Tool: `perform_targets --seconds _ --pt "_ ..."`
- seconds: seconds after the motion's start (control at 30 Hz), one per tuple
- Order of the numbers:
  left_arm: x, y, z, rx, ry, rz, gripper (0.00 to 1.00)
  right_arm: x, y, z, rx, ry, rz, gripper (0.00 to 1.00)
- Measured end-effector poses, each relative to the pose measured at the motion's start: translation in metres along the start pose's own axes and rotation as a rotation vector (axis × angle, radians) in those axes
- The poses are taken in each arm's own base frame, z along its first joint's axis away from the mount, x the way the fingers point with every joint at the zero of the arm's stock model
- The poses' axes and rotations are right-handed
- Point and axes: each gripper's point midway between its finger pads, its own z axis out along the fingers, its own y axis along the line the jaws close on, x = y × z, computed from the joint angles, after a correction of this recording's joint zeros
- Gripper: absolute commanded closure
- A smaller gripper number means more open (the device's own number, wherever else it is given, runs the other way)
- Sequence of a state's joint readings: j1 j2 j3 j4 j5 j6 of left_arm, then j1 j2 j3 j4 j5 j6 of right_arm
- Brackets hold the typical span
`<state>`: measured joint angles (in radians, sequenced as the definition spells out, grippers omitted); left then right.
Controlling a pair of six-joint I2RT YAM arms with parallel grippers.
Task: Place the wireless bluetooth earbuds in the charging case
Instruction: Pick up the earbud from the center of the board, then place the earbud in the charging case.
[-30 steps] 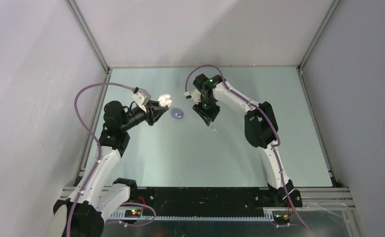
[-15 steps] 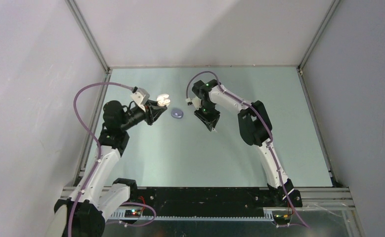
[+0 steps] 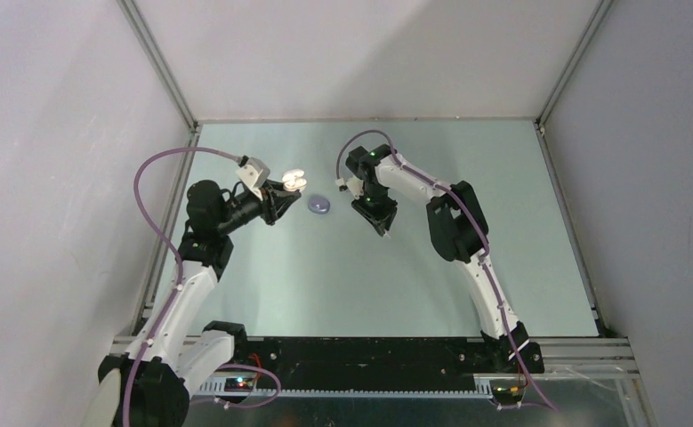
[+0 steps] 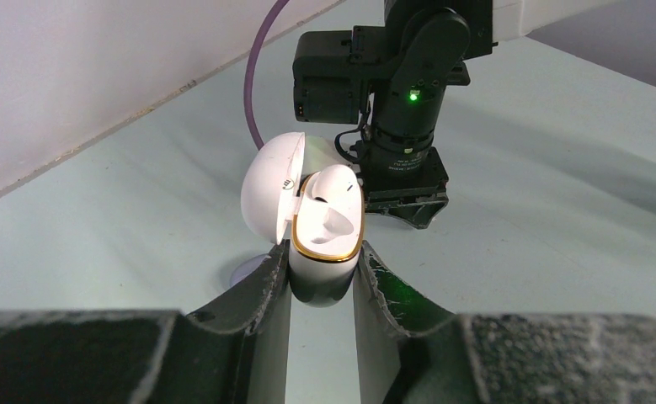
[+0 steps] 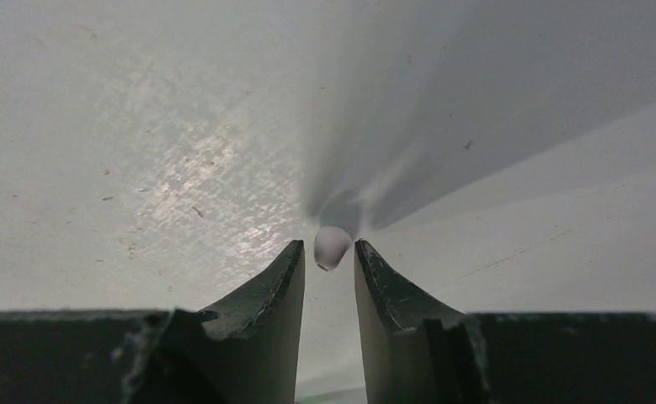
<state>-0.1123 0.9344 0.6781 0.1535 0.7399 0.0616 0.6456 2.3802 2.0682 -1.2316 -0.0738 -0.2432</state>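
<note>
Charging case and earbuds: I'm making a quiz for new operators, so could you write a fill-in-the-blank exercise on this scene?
1. The left gripper is shut on the white charging case, whose lid stands ____.
2. The earbud sitting in the case is coloured ____.
3. The right gripper is down at the table with a second earbud ____ its fingertips.

Missing words: open; white; between.

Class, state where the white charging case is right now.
In the top view the charging case is left of centre, lid open, clamped in the left gripper, with a small purple object on the table just to its right.
</note>
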Motion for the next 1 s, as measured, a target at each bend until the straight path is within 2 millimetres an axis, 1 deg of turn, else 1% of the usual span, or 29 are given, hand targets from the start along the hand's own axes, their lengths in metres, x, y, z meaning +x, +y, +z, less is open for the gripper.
perform_targets --seconds 0.13,0.27,0.33,0.37,0.4,0.43,0.47,0.63,0.7,0.73,0.77,0.83,0.87,0.9,0.93,0.97,1.0 --pt "0.000 0.000 0.000 -0.001 0.000 0.000 1.00 0.001 -0.003 0.003 0.013 0.009 0.000 0.70" --pt "0.000 0.000 0.000 -0.002 0.000 0.000 1.00 0.002 -0.004 0.007 0.020 0.018 0.000 0.76" --pt "0.000 0.000 0.000 -0.002 0.000 0.000 1.00 0.002 -0.004 0.008 0.020 0.021 0.000 0.83" --pt "0.000 0.000 0.000 -0.001 0.000 0.000 1.00 0.002 -0.005 0.007 0.021 0.021 0.000 0.89" --pt "0.000 0.000 0.000 -0.001 0.000 0.000 1.00 0.002 -0.005 0.007 0.021 0.021 -0.001 0.92" --pt "0.000 0.000 0.000 -0.001 0.001 -0.001 1.00 0.002 -0.005 0.007 0.021 0.020 -0.002 0.99" --pt "0.001 0.001 0.000 -0.001 0.001 -0.001 1.00 0.002 -0.005 0.006 0.021 0.020 -0.002 1.00" --pt "0.005 0.001 0.004 0.013 0.011 -0.017 1.00 -0.003 -0.006 0.002 -0.023 -0.011 -0.005 1.00" --pt "0.007 0.003 0.009 0.029 0.013 -0.031 1.00 -0.006 -0.006 -0.008 -0.068 -0.046 -0.003 1.00" --pt "0.008 0.003 0.012 0.039 0.012 -0.044 1.00 -0.008 -0.007 -0.017 -0.096 -0.081 0.002 1.00" --pt "0.007 0.005 0.017 0.052 0.011 -0.061 1.00 -0.012 -0.009 -0.031 -0.128 -0.130 0.009 1.00" --pt "0.005 0.008 0.026 0.073 0.007 -0.092 1.00 -0.021 -0.016 -0.071 -0.185 -0.279 0.021 1.00" --pt "0.000 0.008 0.033 0.095 -0.001 -0.112 1.00 -0.026 -0.021 -0.103 -0.216 -0.393 0.022 1.00" --pt "-0.003 0.008 0.037 0.111 -0.005 -0.121 1.00 -0.028 -0.025 -0.130 -0.233 -0.482 0.018 1.00" --pt "-0.008 0.007 0.043 0.136 -0.015 -0.126 1.00 -0.031 -0.028 -0.168 -0.253 -0.616 0.002 1.00" --pt "-0.013 0.006 0.047 0.156 -0.022 -0.126 1.00 -0.030 -0.031 -0.200 -0.257 -0.721 -0.015 1.00" --pt "-0.022 0.003 0.054 0.200 -0.037 -0.122 1.00 -0.028 -0.034 -0.245 -0.252 -0.878 -0.052 1.00"
